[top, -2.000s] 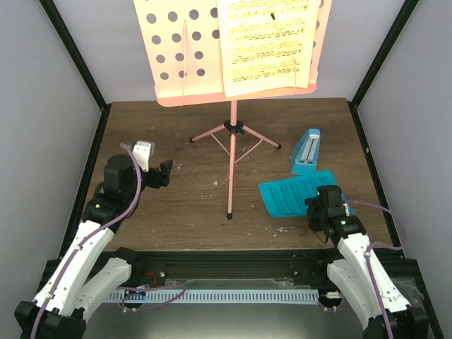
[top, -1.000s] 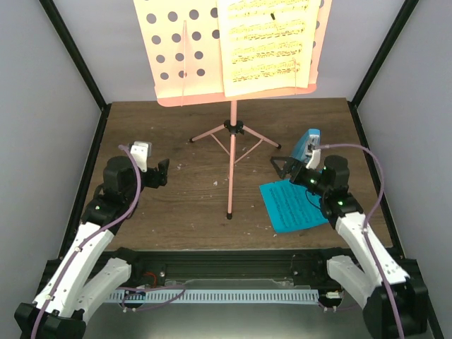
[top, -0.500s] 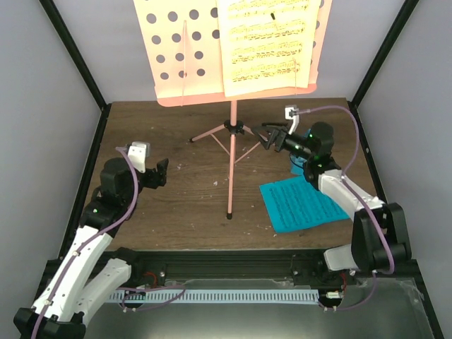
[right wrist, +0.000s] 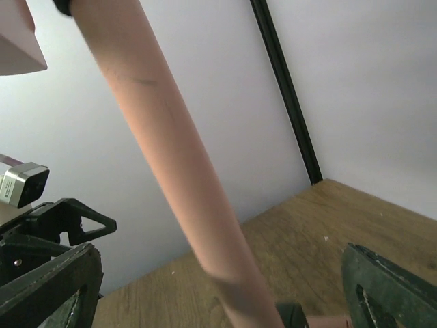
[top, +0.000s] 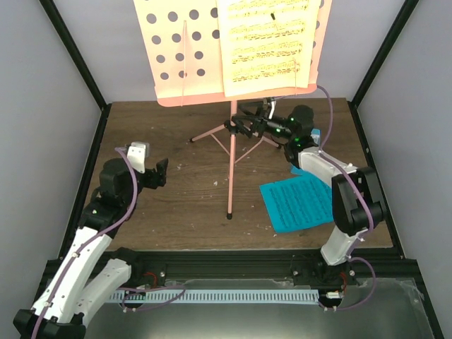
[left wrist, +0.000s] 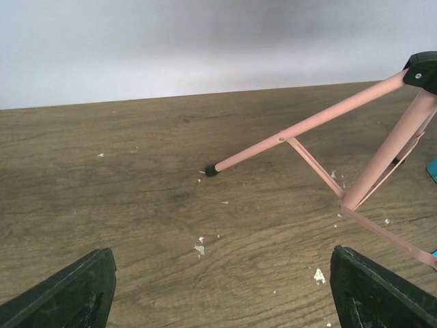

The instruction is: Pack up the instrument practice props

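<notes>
Stand [top: 180, 49], pink tripod, upright, pole between the spread fingers of the right gripper [top: 241, 119], ungrasped. Yellow sheet [top: 265, 46] on its desk above that gripper; blue sheet [top: 300, 205] flat on the table. Left gripper [top: 161, 174] released, facing the legs.

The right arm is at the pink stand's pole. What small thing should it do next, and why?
Probably close the right jaws on the music stand's pole. They stand wide open with the pole running between them, not yet gripped, and the stand must be held before it can be packed.
</notes>
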